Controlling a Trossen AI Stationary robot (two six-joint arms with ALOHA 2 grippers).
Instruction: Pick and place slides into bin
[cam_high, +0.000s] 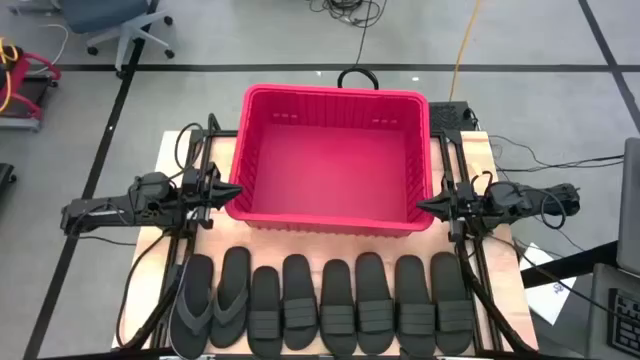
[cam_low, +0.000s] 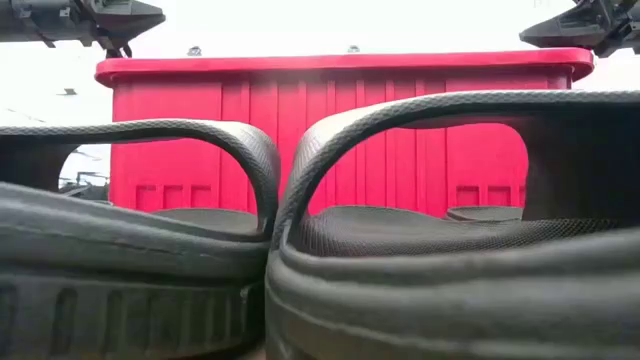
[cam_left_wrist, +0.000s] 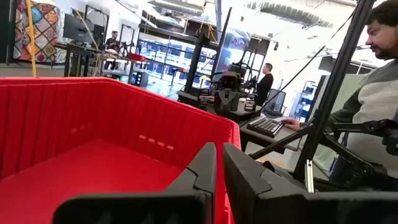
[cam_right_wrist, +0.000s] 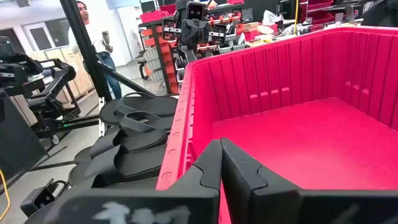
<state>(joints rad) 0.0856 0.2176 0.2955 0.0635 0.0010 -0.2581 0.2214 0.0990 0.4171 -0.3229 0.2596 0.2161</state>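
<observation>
**benchrat:** Slides (cam_high: 325, 303) all sit in one row along the front edge of the table, roughly 6 o'clock from the bin (cam_high: 334, 160). Going left to right: two grey thong flip-flops (cam_high: 212, 300) first, then six black band-strap ones (cam_high: 360, 305), packed side by side and mostly touching.

**mo_t:** And the bin?

**benchrat:** Red basket, middle of the table, nothing inside that I can see. Black loop handle (cam_high: 357, 77) pokes out at its 12 o'clock side.

**mo_t:** Arms?

**benchrat:** Left gripper (cam_high: 226, 190) hangs at the bin's 9 o'clock wall, near the front corner, tips pointing at it. Fingers pressed together bar a thin slit, holding nothing. Right gripper (cam_high: 424, 205) mirrors it at 3 o'clock, fingers fully together, also empty.

**mo_t:** Anything from table height?

**benchrat:** Mostly two strap arches (cam_low: 400, 130) right up in the lens, red wall behind them, both grippers up at the top corners.
</observation>
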